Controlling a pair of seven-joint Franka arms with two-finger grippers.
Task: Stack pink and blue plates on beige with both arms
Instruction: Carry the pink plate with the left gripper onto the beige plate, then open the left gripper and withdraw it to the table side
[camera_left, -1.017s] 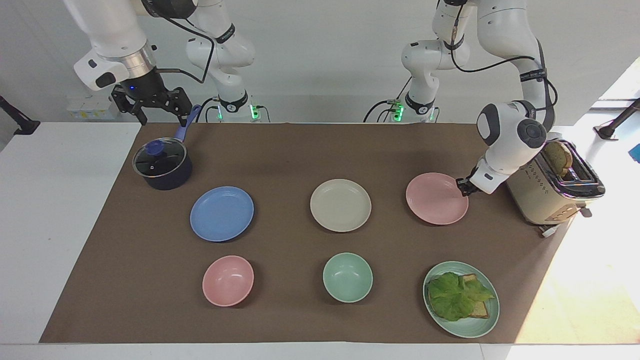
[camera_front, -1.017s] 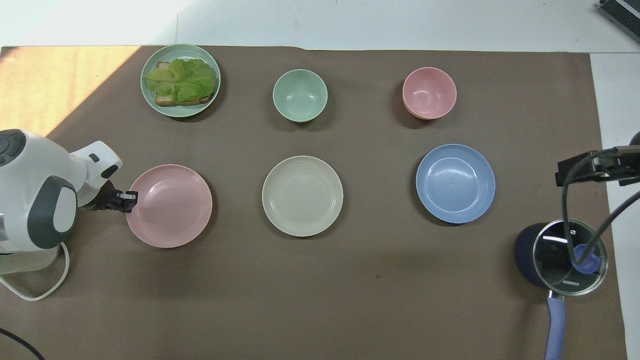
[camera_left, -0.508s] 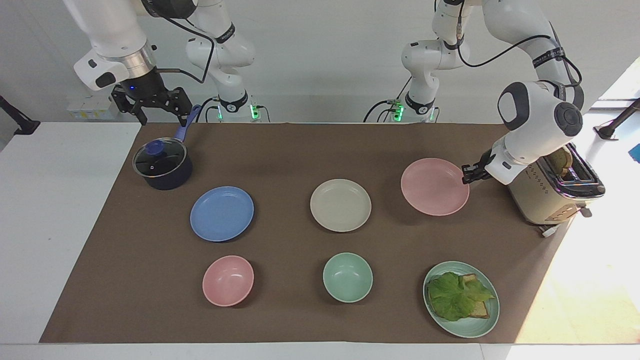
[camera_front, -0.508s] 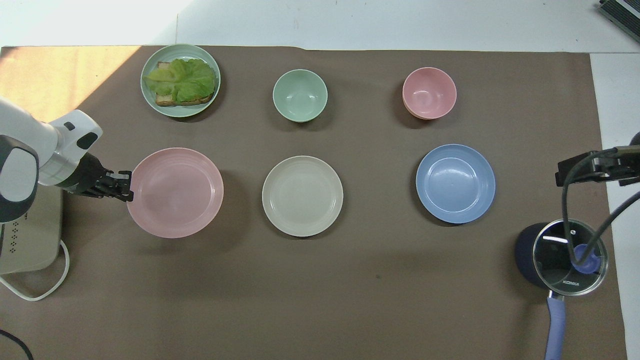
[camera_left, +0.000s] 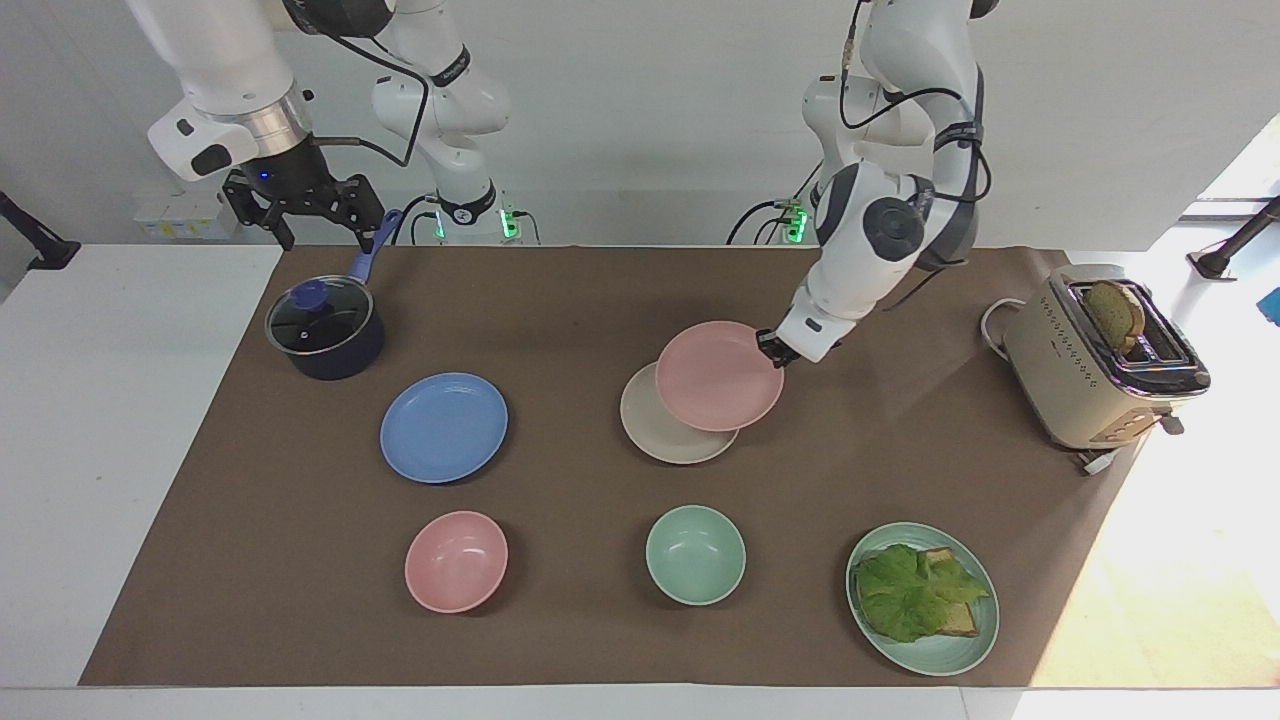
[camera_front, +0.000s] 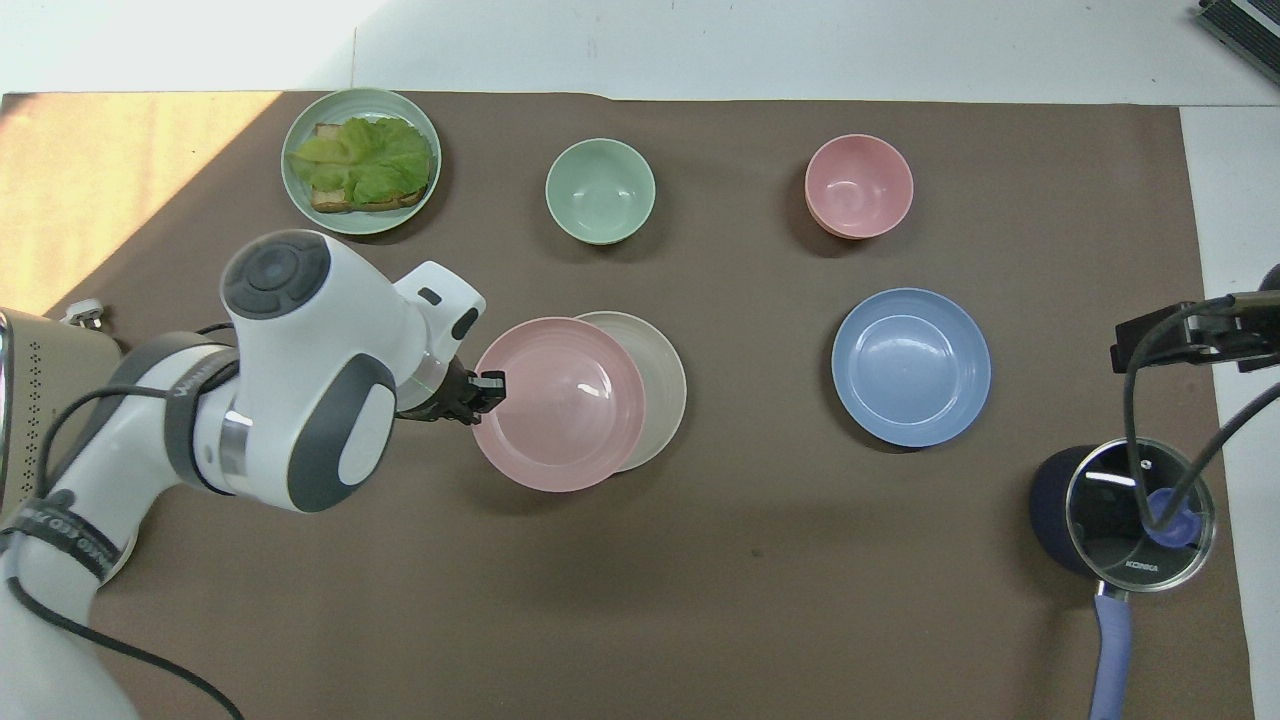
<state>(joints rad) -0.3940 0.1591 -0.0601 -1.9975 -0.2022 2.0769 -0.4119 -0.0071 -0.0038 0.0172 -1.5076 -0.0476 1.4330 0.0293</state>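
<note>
A: Brown mat (camera_left: 560, 300) on white table, plain pale wall up top. Location of pink plate (camera_left: 720, 378)?

B: Lifted, pinched at its rim by left gripper (camera_left: 775, 347), fingertips clamped on that edge. Overhead view: grip at nine o'clock of plate. Overlapping beige plate (camera_left: 655, 435), offset toward nine o'clock. Not centred, apparently not set down yet.

A: Reason for rim grip?

B: Probably to keep plate level and underside free for landing on beige, with sideways exit after release.

A: Blue plate (camera_left: 444, 428)?

B: Flat on mat at three o'clock of beige, overhead view, well apart, untouched.

A: Right gripper (camera_left: 305, 205)?

B: Fingers spread apart, nothing held. Raised near lidded saucepan (camera_left: 325, 330), itself at four o'clock of blue plate overhead. Waiting, likely parked to avoid crossing arms. Blue plate at its end of table, hence probably its pickup.
</note>
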